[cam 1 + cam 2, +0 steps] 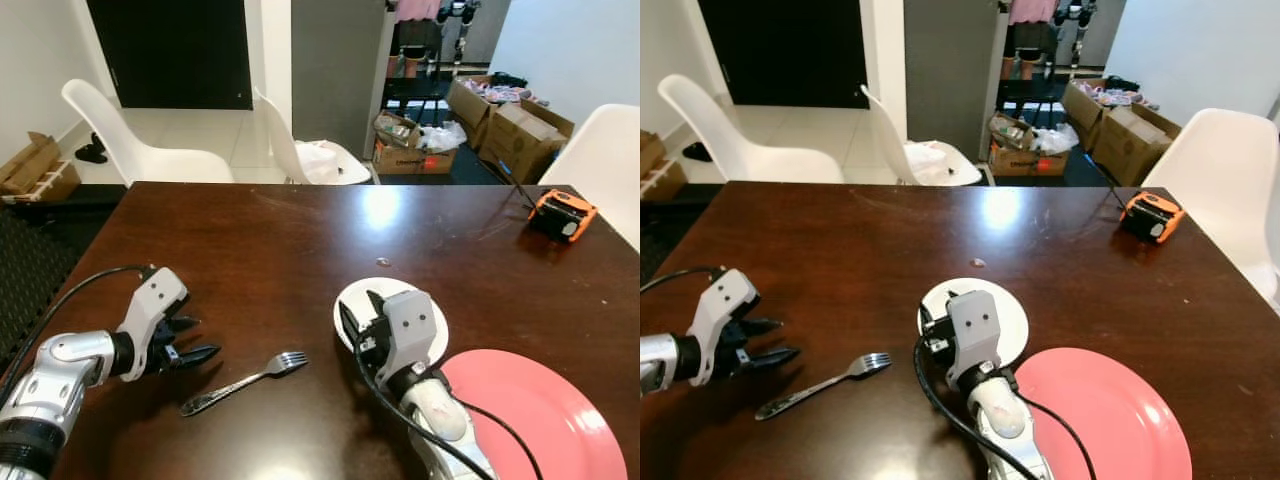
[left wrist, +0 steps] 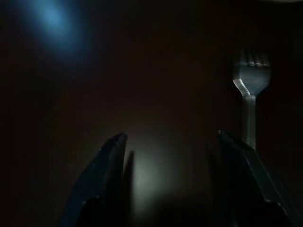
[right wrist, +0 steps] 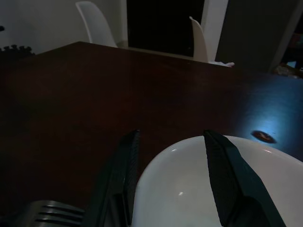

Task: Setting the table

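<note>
Left eye view: my left gripper (image 1: 196, 339) open beside fork (image 1: 245, 382) on table (image 1: 300, 240); my right gripper (image 3: 170, 142) open over white plate (image 1: 432, 318).

Head views bright, sharp; ceiling-light glare on table (image 1: 385, 208); both wrist views dim, murky.

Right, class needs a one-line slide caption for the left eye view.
Open left gripper hovers beside a fork on the dark table while the right gripper straddles a white plate next to a pink plate.
</note>
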Tool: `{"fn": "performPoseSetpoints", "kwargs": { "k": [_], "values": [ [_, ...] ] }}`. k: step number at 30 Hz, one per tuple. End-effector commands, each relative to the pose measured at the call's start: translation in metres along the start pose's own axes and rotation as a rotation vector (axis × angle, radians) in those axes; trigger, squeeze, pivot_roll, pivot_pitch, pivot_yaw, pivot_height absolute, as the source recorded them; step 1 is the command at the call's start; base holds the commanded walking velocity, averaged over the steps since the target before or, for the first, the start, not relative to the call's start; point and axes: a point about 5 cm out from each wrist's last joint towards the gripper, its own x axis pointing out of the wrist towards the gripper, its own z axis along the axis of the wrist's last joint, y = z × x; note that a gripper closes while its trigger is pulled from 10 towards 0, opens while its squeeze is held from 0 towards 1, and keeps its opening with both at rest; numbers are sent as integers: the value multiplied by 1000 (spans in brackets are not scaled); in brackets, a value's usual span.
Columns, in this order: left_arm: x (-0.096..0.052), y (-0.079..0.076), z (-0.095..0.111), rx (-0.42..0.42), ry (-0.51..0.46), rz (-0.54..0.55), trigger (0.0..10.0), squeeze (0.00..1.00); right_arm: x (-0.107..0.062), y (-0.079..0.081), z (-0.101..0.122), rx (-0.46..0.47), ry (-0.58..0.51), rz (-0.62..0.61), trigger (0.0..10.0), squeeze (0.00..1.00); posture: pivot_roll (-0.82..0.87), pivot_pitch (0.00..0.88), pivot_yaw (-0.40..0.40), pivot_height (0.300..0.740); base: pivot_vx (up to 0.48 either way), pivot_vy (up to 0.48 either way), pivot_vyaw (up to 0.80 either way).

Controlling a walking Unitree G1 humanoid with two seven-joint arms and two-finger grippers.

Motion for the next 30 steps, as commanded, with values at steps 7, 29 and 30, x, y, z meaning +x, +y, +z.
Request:
{"fn": "performPoseSetpoints", "kwargs": {
  "k": [7,29,30],
  "values": [
    [13,-36,-4,126,-25,-56,10000,0,-3,1,-5,12,17,6,10000,0,33,196,54,740,0,0,0],
    [34,-58,-41,147,153,22,7255,0,-2,2,-4,30,12,2,10000,0,34,196,55,740,0,0,0],
    [35,-59,-45,140,167,30,2078,0,-1,2,-4,30,12,1,10000,0,34,196,55,740,0,0,0]
  ]
}}
